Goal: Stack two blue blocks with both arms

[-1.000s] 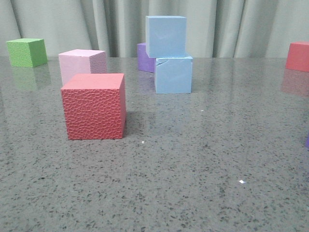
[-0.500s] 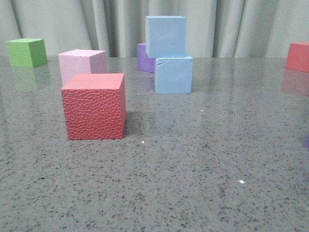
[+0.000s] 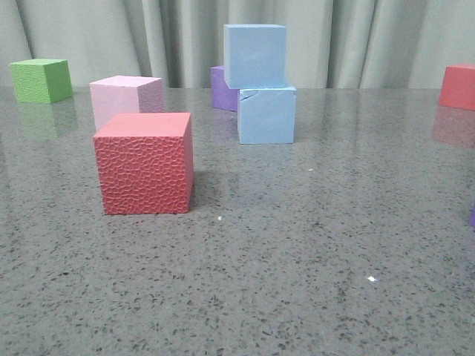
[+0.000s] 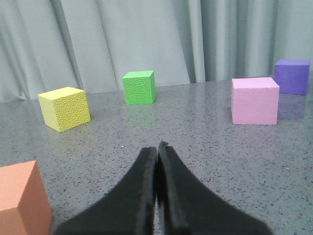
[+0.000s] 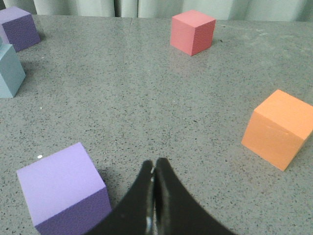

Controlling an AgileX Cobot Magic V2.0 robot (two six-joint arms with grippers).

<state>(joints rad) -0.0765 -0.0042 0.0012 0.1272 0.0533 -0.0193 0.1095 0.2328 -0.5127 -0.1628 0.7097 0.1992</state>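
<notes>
Both tools are pressed narrow with nothing between their jaws: the left tool (image 4: 157, 149) hangs over bare worktop (image 3: 297, 245), and so does the right tool (image 5: 154, 166). No containers show in any view. In the front view the upper blue block (image 3: 254, 55) sits on the lower blue block (image 3: 267, 114), shifted a little to the left, and the lower one has a nick on its top edge. A dark purple cube (image 3: 220, 89) stands just behind the stack, and a red cube (image 3: 145, 163) and pink cube (image 3: 125, 98) stand nearer on the left. Only the left wrist view shows a yellow cube (image 4: 64, 108). Each wrist view shows an orange cube (image 5: 279, 129), and the right one also shows a lilac cube (image 5: 66, 188).
</notes>
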